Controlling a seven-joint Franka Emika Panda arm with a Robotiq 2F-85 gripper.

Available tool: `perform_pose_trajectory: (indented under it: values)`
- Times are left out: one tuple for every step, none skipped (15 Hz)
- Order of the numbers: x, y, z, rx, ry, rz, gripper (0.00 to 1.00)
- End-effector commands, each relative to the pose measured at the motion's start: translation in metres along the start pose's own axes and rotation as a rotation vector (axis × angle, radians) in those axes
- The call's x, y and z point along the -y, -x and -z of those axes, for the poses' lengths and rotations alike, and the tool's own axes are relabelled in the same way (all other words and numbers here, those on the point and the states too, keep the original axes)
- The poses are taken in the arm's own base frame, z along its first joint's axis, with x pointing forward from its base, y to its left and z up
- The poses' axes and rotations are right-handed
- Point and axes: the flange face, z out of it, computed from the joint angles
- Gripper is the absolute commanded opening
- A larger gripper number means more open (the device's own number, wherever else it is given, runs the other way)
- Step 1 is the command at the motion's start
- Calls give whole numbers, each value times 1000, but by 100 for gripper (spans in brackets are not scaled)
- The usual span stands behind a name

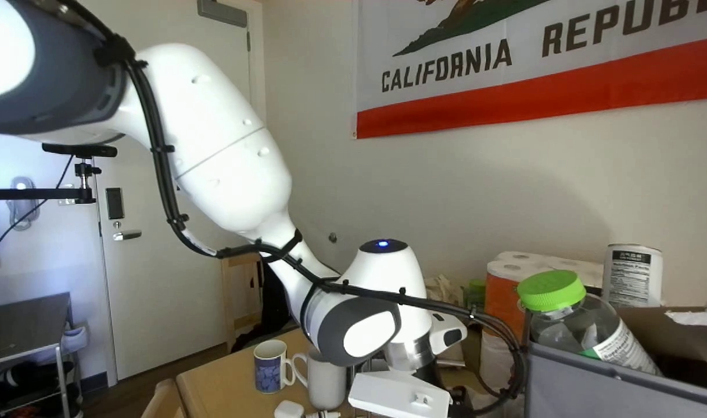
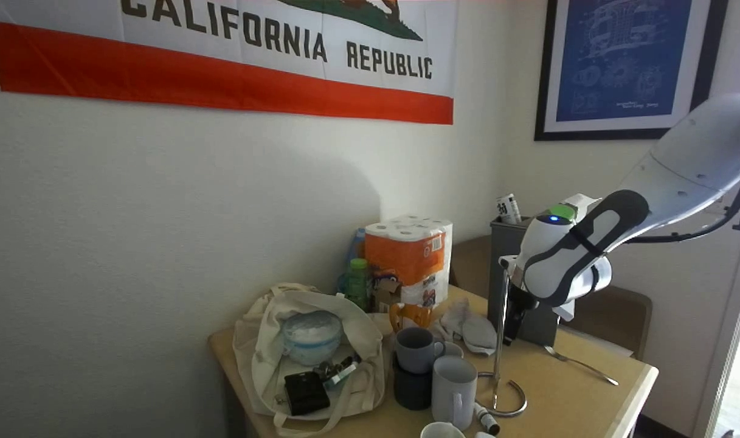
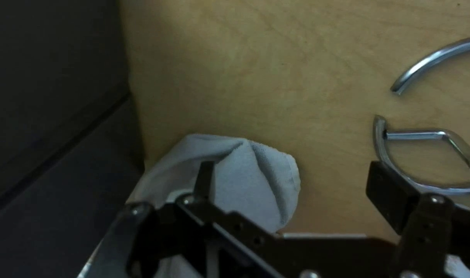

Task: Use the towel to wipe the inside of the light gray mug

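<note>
Reading step as towel (image 3: 248, 179) pickup: pincer (image 3: 294, 185) spread wide, nothing gripped, towel on counter (image 3: 258, 77) by gray bin (image 2: 541, 331). Next (my guess): center over it, pinch. Light gray mug (image 2: 452, 386) sits beside metal stand (image 2: 499, 356).

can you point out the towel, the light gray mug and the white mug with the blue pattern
Towel (image 3: 254, 187): wrist view, on its folded cloth
Light gray mug (image 2: 447, 389): an exterior view, on its side wall
White mug with the blue pattern (image 1: 269, 373): an exterior view, on its patterned side
</note>
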Motion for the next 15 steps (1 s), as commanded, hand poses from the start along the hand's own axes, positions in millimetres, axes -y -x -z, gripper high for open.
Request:
perform_pose_trajectory:
  values:
    - [-29,-5,-27,-44,11,25,100]
    - [-36,-6,-32,-52,14,28,100]
    - [-42,-7,-40,-73,19,33,100]
    - [-46,-10,-45,-97,18,31,100]
    - [-49,-12,-51,-116,19,29,100]
    - [-52,-14,-56,-138,16,29,100]
    - [-54,-17,-62,-159,14,31,100]
    - [-55,-19,-67,-173,5,29,100]
    - [-55,-21,-74,-191,-5,28,100]
    - [-54,-24,-79,-205,-16,28,100]
    - [-53,-26,-84,-215,-24,30,100]
    - [-51,-28,-88,-221,-32,33,97]
    - [-49,-30,-92,-227,-39,38,73]
    - [-47,-33,-94,-230,-47,41,72]
    - [-45,-35,-96,-234,-48,49,70]
